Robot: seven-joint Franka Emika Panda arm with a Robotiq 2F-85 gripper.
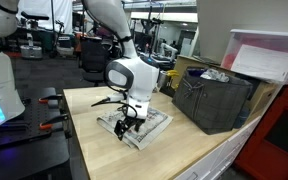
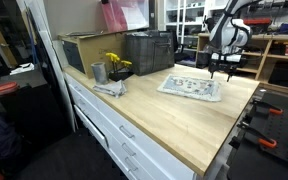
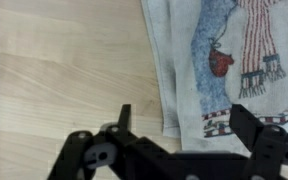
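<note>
A folded white cloth [image 3: 224, 60] printed with blue and red figures lies flat on the light wooden counter [image 3: 64, 70]. The same cloth [image 1: 144, 127] [image 2: 191, 87] shows in both exterior views. My gripper [image 3: 182, 122] hangs open just above the cloth's edge, with one finger over bare wood and the other over the print. Nothing sits between the jaws. In the exterior views the gripper [image 1: 129, 117] [image 2: 222, 68] hovers over one end of the cloth, apart from it.
A dark crate [image 1: 215, 98] [image 2: 149, 52] stands on the counter near the cloth. A metal cup with yellow-handled tools [image 2: 112, 68] and a crumpled gray cloth [image 2: 108, 89] sit further along. Red-handled clamps [image 2: 267, 118] lie on a black bench beside the counter.
</note>
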